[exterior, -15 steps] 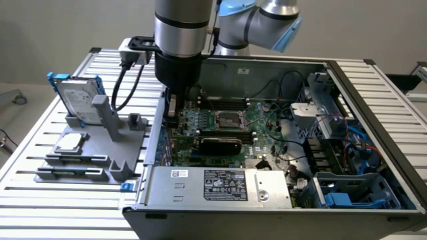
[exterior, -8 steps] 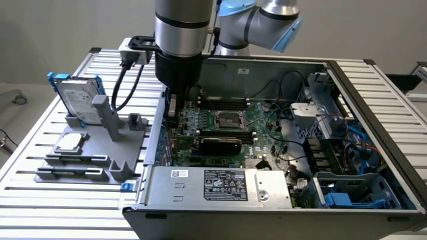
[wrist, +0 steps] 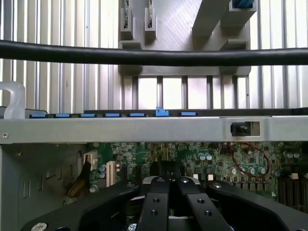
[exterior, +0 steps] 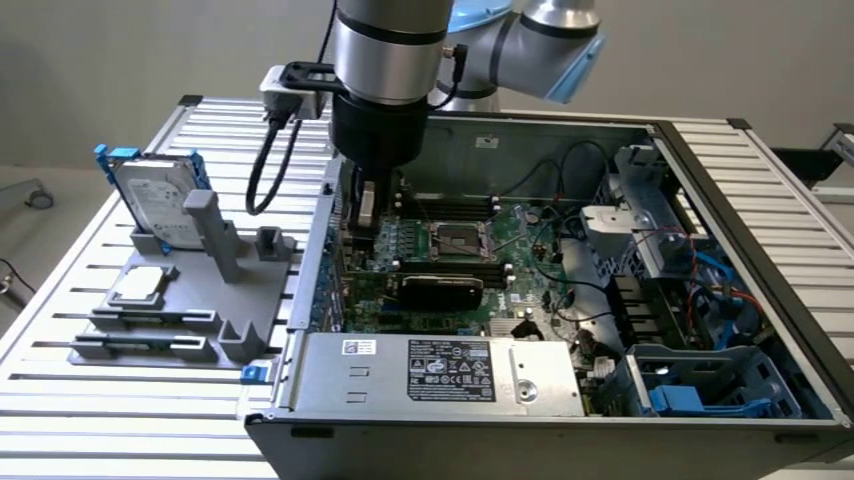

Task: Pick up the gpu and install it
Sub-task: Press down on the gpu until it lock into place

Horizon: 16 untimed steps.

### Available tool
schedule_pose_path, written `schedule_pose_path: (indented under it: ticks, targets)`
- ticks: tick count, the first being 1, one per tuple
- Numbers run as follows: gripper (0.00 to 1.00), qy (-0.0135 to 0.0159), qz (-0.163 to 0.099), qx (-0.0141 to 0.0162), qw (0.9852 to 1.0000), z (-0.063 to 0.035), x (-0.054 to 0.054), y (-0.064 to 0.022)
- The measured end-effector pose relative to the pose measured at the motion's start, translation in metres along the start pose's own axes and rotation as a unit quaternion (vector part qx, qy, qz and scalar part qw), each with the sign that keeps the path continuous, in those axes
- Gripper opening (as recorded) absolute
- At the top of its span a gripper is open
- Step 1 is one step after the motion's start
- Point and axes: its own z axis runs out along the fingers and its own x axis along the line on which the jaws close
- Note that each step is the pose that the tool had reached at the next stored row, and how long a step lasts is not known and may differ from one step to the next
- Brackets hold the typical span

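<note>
The gpu [exterior: 441,290], a black-shrouded card, stands on edge on the green motherboard [exterior: 534,250] inside the open computer case [exterior: 747,250], just in front of the CPU socket [exterior: 454,240]. My gripper [exterior: 362,232] reaches down into the case near the wall on the exterior view's left, behind and to the left of the card. In the wrist view the gripper [wrist: 168,184] has its two black fingers [wrist: 155,202] pressed together with nothing between them, low over the motherboard [wrist: 202,161] and close to the case's metal wall [wrist: 144,129].
A grey fixture [exterior: 174,320] on the slatted table [exterior: 80,420] holds a silver hard drive in a blue frame [exterior: 154,200] and a square CPU chip [exterior: 140,285]. The power supply [exterior: 441,370] fills the case's front left part in the exterior view. A black cable [wrist: 154,55] crosses the wrist view.
</note>
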Motion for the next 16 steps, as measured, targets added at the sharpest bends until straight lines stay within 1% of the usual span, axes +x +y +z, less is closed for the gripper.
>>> schedule_pose_path:
  ticks: [10,13,16]
  targets:
    - [0.11,0.0,0.0,0.0,1.0,-0.0059,-0.001,-0.0419]
    - [0.11,0.0001,0.0,0.0,1.0,-0.007,-0.001,-0.0489]
    - [0.11,-0.0005,0.0,-0.0005,1.0,-0.0077,0.0,-0.0496]
